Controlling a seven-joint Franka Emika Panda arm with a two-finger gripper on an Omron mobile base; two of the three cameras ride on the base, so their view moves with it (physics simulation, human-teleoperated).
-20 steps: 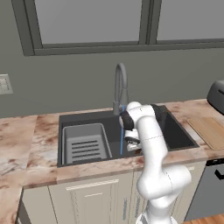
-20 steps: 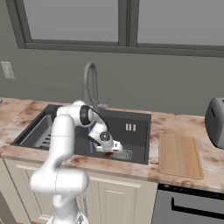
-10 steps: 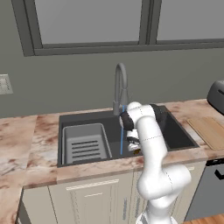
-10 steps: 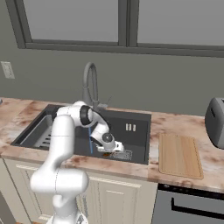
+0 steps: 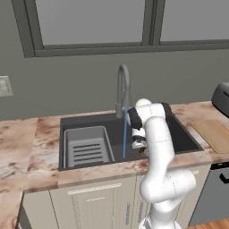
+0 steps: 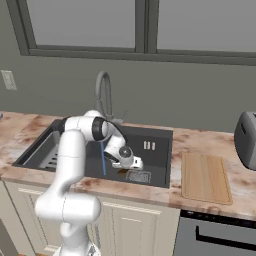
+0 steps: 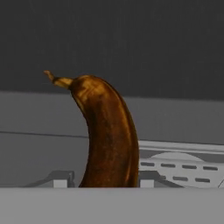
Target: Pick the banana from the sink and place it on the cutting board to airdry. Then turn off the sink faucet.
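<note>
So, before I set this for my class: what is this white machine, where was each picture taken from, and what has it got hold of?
It is a white robot arm in a computer-drawn kitchen. Two pictures come from cameras behind it, left and right; the third looks along its hand. The hand reaches down into the dark sink, where water runs from the faucet. In the hand picture, the brown banana rises between the two fingertips, which look closed on it. A wooden cutting board lies on the counter to the right.
</note>
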